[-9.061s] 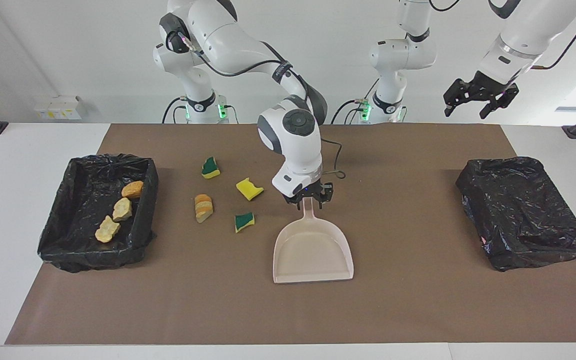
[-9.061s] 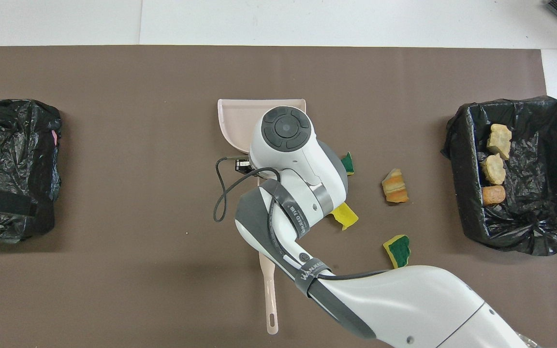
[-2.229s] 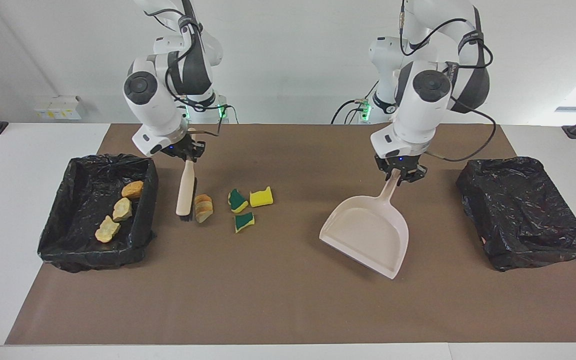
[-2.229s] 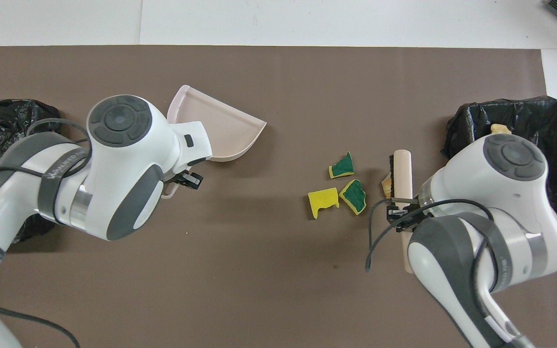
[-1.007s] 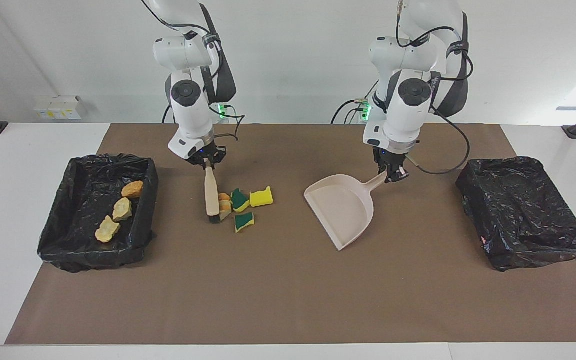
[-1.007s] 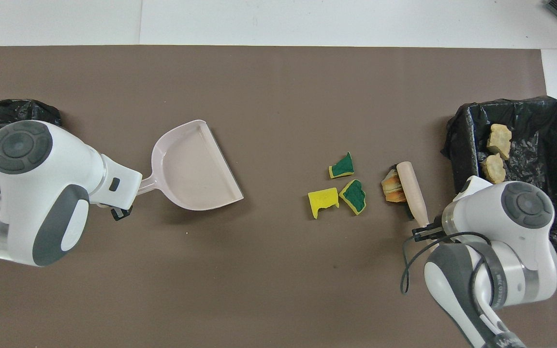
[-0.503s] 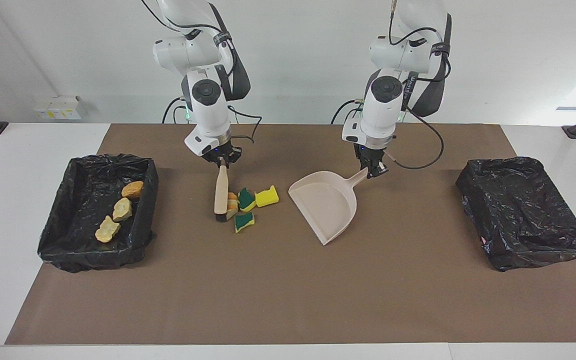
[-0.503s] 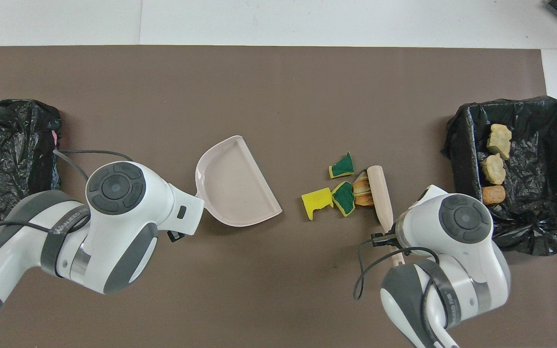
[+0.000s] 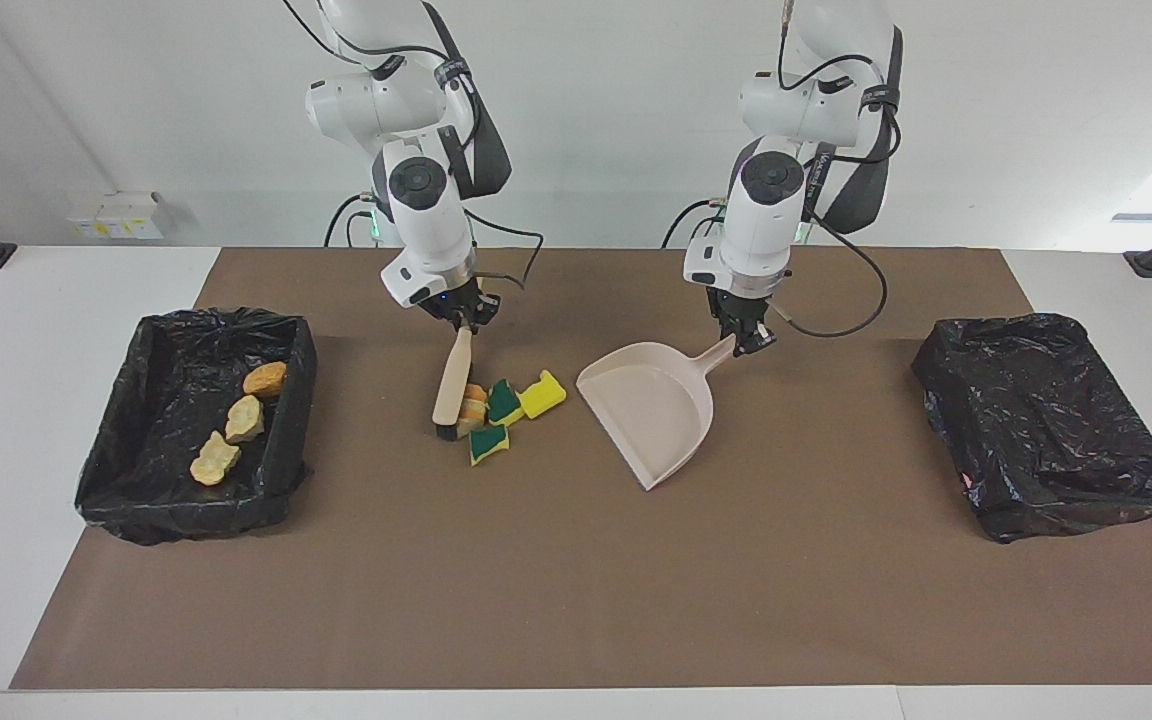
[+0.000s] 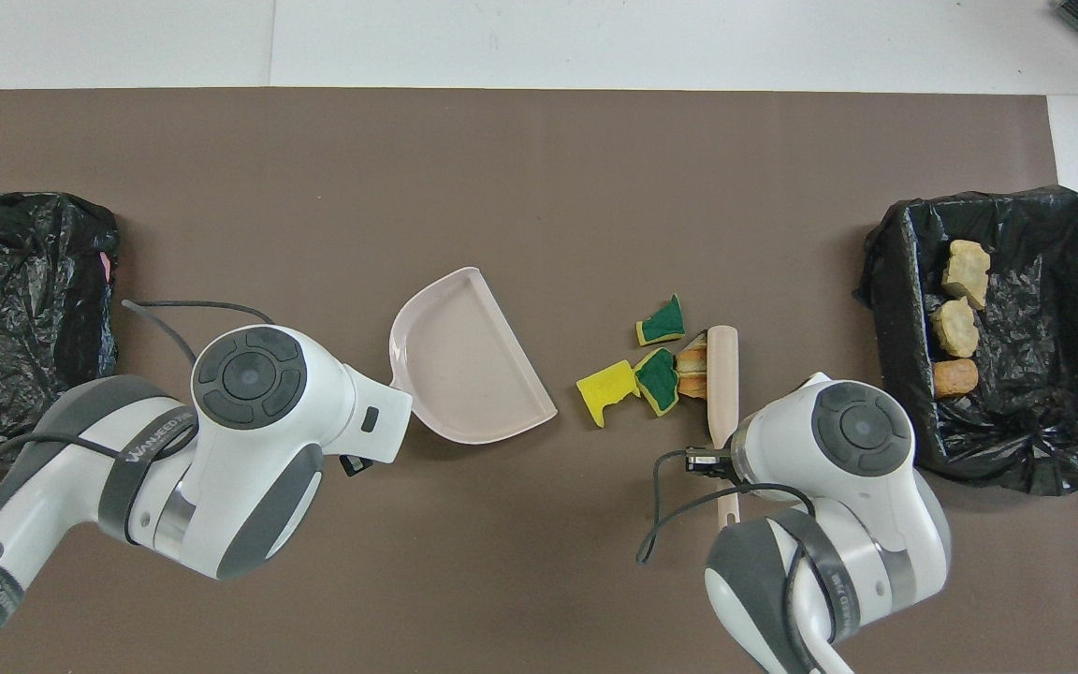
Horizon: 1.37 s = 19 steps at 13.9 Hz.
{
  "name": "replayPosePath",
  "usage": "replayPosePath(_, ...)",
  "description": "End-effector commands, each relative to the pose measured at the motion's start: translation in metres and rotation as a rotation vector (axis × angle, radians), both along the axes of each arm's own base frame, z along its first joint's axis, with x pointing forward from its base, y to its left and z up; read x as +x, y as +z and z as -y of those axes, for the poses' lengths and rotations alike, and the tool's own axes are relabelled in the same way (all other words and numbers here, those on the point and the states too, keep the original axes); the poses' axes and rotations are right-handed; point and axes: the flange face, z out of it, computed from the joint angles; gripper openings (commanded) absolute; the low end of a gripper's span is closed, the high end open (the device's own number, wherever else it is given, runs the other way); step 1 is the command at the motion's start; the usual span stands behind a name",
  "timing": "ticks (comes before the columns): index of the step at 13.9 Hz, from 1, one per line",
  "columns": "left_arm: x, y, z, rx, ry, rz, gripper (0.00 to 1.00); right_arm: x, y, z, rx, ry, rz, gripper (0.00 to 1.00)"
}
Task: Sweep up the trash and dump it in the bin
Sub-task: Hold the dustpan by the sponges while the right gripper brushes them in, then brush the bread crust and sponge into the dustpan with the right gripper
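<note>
Between the two arms, on the brown mat covering the surface, lie four loose scraps of trash [image 9: 496,410]: yellow-and-green sponge pieces and a tan bread-like lump, bunched together. Touching them on the right arm's side is the beige long-handled brush [image 9: 453,385], its handle clamped in the right pincer [image 9: 464,318]. Toward the left arm's end, just beside the pile, the beige plastic dustpan [image 9: 651,405] turns its mouth to them, its handle gripped by the left pincer [image 9: 748,338]. Three more lumps sit in the black-lined bin [image 9: 151,500].

Smooth plastic dustpan [image 9: 658,408], crinkled glossy bin liners [image 9: 1046,420], matt brown mat [image 9: 576,580].
</note>
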Motion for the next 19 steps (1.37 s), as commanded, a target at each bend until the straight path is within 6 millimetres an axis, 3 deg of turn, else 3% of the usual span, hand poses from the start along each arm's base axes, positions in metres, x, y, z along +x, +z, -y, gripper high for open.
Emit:
replayPosePath(1, -0.009, -0.001, -0.001, -0.005, -0.01, 0.011, 0.0, 0.001, -0.006, -0.022, 0.011, -0.051, -0.004, 0.0)
replayPosePath(5, -0.022, -0.006, 0.017, -0.004, -0.048, 0.009, 0.0, 0.011, -0.001, -0.074, 0.04, -0.101, -0.008, 0.0)
replayPosePath(13, -0.022, -0.005, 0.022, -0.025, -0.033, 0.015, 0.0, 0.011, 0.015, -0.142, 0.13, 0.039, -0.004, 0.0)
replayPosePath(15, -0.019, -0.004, 0.024, -0.051, -0.013, 0.033, 0.0, 0.012, 0.03, -0.159, 0.168, 0.126, 0.001, 0.0)
replayPosePath(17, -0.013, -0.005, 0.023, -0.098, 0.047, 0.037, 0.0, 0.02, 0.057, -0.165, 0.178, 0.144, -0.005, 0.0)
replayPosePath(19, -0.012, -0.005, 0.024, -0.116, 0.091, 0.041, 0.0, 0.031, 0.082, -0.153, 0.166, 0.169, -0.015, 0.0)
